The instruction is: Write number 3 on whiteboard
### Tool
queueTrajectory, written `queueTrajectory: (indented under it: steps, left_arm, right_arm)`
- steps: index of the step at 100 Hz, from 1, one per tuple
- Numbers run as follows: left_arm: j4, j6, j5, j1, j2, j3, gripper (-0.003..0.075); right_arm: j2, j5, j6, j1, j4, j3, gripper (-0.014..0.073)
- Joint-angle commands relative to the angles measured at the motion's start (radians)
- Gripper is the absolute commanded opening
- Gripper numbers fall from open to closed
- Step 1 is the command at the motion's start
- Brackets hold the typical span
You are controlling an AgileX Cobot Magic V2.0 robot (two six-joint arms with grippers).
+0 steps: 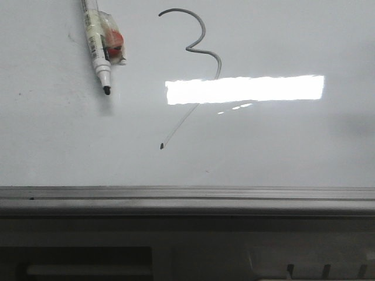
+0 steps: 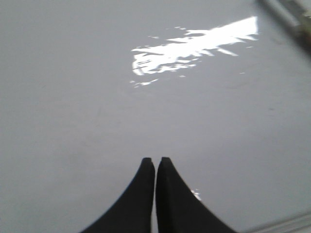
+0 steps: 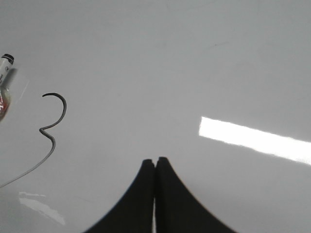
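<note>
The 3 (image 1: 202, 52) is drawn on the whiteboard (image 1: 281, 146); a marker (image 1: 96, 44) lies just left of it. My left claw (image 2: 155, 161) and right claw (image 3: 155, 161) are both closed, holding nothing.

Dark-grey number 3 (image 1: 202, 50) on pale grey-white whiteboard (image 1: 293, 146).

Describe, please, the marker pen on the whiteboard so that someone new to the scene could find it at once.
Start from the whiteboard, the large pale glossy surface above a grey ledge. In the front view's upper left, well left of the hand-drawn number 3, is the marker pen, slanted with its black tip lowest. It alone is a solid object: a white barrel with a red-and-clear piece taped to its side.
</note>
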Motion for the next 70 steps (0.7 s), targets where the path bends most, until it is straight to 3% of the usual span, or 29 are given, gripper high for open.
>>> queueTrajectory:
  steps: [1,29,45,70]
  left_arm:
    - [-0.007,-0.062,-0.173,0.060,-0.008,0.044,-0.0021]
    - [-0.005,-0.271,-0.017,0.089,-0.036,0.126,-0.0021]
    - [-0.012,-0.275,0.057,0.089,-0.070,0.126,-0.0021]
    - [-0.014,-0.275,0.058,0.089,-0.074,0.126,-0.0021]
  right_arm:
    - [-0.001,-0.077,-0.002,-0.004,-0.012,-0.027,-0.0062]
    - [-0.001,-0.077,-0.002,-0.004,-0.012,-0.027,-0.0062]
    - [-0.001,-0.077,-0.002,-0.004,-0.012,-0.027,-0.0062]
    - [-0.001,-0.077,-0.002,-0.004,-0.012,-0.027,-0.0062]
